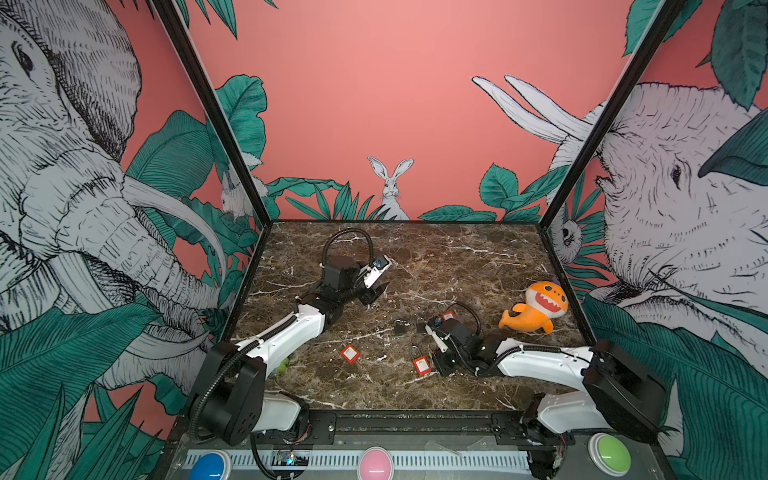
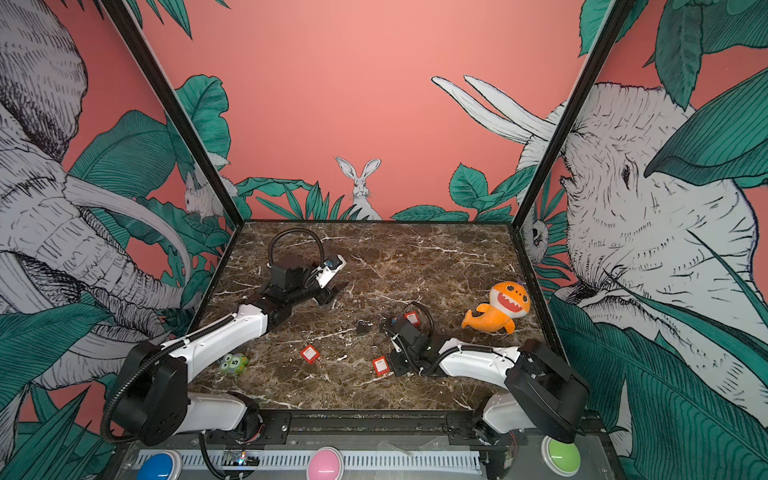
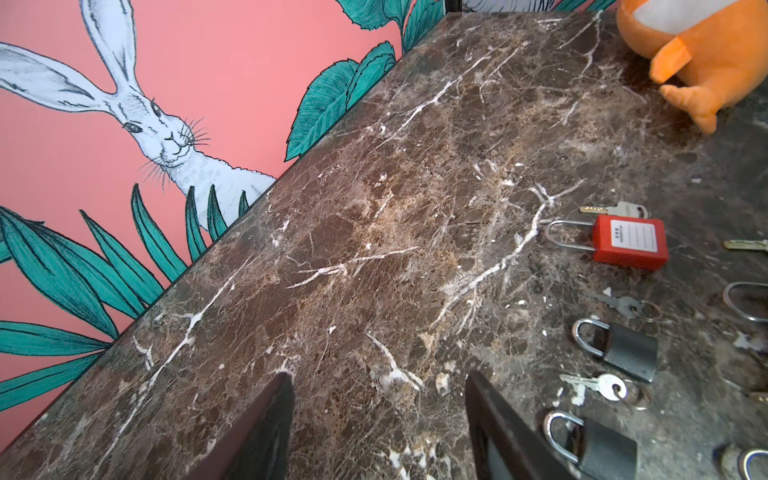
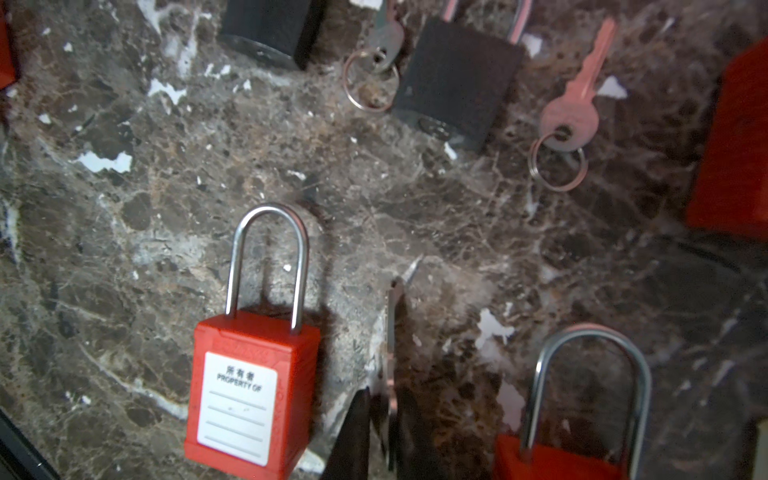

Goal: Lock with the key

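While the key (image 4: 390, 332) rides edge-on: right gripper (image 4: 385, 395) has its jaws nearly together on the bow, with the blade poking out ahead, low over the marble table (image 4: 124, 208).
Red padlock (image 4: 249, 386): it lies flat, label up, just beside the key and not touching. Its keyway is out of sight, likely on the end face away from the shackle.
Second red padlock (image 4: 552, 461): it sits on the key's other side, so which lock is meant can't be called yet.
Left gripper (image 3: 378, 374): jaws wide, nothing held, over bare marble and well apart from the locks.
Best play: a firm pinch matters, or the thin key tips over. The blade needs to swing round and face the keyway squarely.
Support: the left gripper looks needed to pin the body, else a push just skids it.
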Motion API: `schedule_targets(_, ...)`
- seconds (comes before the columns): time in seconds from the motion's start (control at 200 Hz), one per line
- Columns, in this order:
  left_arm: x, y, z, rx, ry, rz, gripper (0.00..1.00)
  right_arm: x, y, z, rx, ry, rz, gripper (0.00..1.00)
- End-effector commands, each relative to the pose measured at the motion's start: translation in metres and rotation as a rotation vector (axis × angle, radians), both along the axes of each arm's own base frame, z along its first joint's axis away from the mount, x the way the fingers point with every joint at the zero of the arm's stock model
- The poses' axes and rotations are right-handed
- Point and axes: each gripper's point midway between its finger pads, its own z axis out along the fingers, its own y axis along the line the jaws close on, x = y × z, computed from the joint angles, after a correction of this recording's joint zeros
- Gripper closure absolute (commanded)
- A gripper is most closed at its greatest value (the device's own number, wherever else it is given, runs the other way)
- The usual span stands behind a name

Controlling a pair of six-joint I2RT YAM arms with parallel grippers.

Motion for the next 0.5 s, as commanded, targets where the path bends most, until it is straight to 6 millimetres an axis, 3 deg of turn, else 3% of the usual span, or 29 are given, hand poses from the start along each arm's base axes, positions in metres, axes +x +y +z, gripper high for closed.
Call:
schedule_targets(0.0,-0.004,0.004,0.016,-0.065,-0.036,0.021,0.33,0.013,0.005,0.018,0.006,-0.076,-0.008,0.80)
schedule_targets(0.19,-0.004,0.014,0.012,-0.079,0.003,0.078,0.24,0.021,0.000,0.038,-0.014,-0.170,0.029,0.67)
schedule_targets(0.215,-0.003,0.016,0.013,-0.088,0.004,0.090,0.19,0.022,-0.001,0.040,-0.017,-0.183,0.034,0.66)
schedule_targets(0.24,-0.002,0.018,0.013,-0.096,0.006,0.101,0.04,0.023,-0.001,0.043,-0.021,-0.194,0.041,0.65)
schedule_targets(0.255,-0.002,0.019,0.013,-0.101,0.003,0.111,0.01,0.024,-0.001,0.045,-0.022,-0.203,0.042,0.64)
schedule_targets(0.375,0.007,0.035,0.018,-0.159,-0.002,0.214,0.00,0.029,0.006,0.063,-0.010,-0.261,0.093,0.60)
schedule_targets(0.495,0.022,0.065,0.018,-0.210,0.066,0.415,0.00,0.034,0.029,0.079,0.032,-0.294,0.189,0.58)
